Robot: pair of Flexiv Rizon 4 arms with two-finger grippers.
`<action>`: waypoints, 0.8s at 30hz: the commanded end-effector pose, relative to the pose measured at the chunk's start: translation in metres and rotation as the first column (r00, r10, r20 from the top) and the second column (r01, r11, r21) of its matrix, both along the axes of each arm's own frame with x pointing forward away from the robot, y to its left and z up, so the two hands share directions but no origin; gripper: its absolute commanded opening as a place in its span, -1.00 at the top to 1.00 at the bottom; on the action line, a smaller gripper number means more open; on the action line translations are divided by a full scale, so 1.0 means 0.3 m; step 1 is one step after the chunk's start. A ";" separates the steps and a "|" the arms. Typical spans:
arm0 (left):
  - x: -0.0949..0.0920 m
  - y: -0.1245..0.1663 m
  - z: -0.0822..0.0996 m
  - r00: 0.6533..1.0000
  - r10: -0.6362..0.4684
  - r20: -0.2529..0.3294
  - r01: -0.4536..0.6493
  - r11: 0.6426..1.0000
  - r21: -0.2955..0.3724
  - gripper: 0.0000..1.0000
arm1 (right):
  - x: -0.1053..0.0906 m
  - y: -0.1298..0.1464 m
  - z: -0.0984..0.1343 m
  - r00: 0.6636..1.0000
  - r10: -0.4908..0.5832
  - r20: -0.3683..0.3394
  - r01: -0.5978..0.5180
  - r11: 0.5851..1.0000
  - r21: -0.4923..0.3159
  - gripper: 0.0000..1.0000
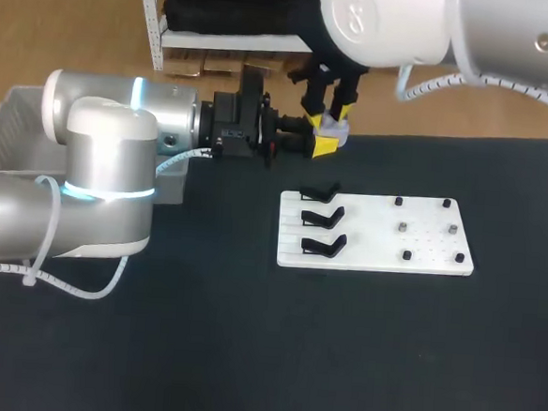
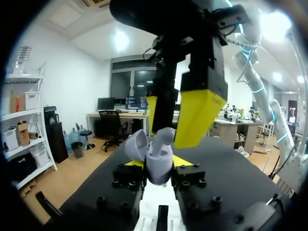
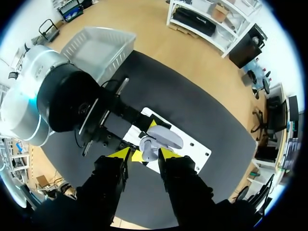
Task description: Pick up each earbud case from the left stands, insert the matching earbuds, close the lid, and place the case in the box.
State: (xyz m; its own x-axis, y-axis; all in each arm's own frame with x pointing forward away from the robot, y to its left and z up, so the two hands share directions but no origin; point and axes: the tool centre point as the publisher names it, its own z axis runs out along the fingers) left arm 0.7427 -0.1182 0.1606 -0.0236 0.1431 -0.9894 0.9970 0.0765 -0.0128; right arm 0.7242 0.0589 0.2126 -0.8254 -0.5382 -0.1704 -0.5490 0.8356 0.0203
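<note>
White board [image 1: 375, 233] with black stands [image 1: 322, 218] on bench [image 1: 245, 354]. Beyond it, left tool [image 1: 321, 145] clenched on open case [image 2: 159, 161], held above bench. Right tool [image 3: 144, 155] just above case, earbud [image 2: 166, 136] under it; can't tell its grip.

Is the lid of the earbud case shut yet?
No, the earbud case has its lid swung open, with an earbud sticking up from it.

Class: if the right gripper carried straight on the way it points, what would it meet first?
Most likely the open pale lilac earbud case held in the left gripper, directly ahead of the right gripper; the gap left is unclear.
</note>
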 end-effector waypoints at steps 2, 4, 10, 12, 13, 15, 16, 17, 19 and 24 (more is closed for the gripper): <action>-0.005 0.000 -0.006 1.000 0.006 0.007 -0.005 1.000 -0.008 1.00 | -0.009 0.001 0.015 1.000 -0.002 0.012 0.002 1.000 0.005 0.30; -0.005 0.000 -0.006 1.000 0.006 0.007 -0.005 1.000 -0.008 1.00 | -0.007 0.000 0.020 1.000 -0.002 0.017 0.002 1.000 0.005 0.30; -0.005 0.000 -0.006 1.000 0.006 0.007 -0.005 1.000 -0.008 1.00 | -0.007 -0.018 0.065 0.999 -0.025 0.044 0.024 1.000 0.020 0.29; -0.005 0.000 -0.006 1.000 0.006 0.007 -0.005 1.000 -0.008 1.00 | -0.018 -0.029 0.077 0.998 -0.037 0.043 0.036 0.999 0.029 0.30; -0.005 0.000 -0.006 1.000 0.006 0.007 -0.005 1.000 -0.008 1.00 | -0.027 -0.036 0.079 0.998 -0.044 0.035 0.043 0.998 0.036 0.29; -0.005 0.000 -0.006 1.000 0.006 0.007 -0.005 1.000 -0.008 1.00 | -0.046 -0.045 0.079 0.998 -0.049 0.027 0.048 0.998 0.045 0.33; -0.005 0.000 -0.006 1.000 0.006 0.007 -0.005 1.000 -0.008 1.00 | -0.058 -0.048 0.076 0.998 -0.050 0.024 0.049 0.998 0.044 0.37; -0.005 0.000 -0.006 1.000 0.006 0.007 -0.005 1.000 -0.008 1.00 | -0.070 -0.050 0.074 0.998 -0.052 0.019 0.051 0.998 0.046 0.42; -0.005 0.000 -0.006 1.000 0.006 0.007 -0.005 1.000 -0.008 1.00 | -0.091 -0.051 0.066 0.999 -0.048 0.005 0.048 0.998 0.045 0.67; -0.005 0.000 -0.006 1.000 0.006 0.007 -0.005 1.000 -0.008 1.00 | -0.111 -0.054 0.035 0.998 -0.056 -0.024 0.057 0.997 0.055 0.57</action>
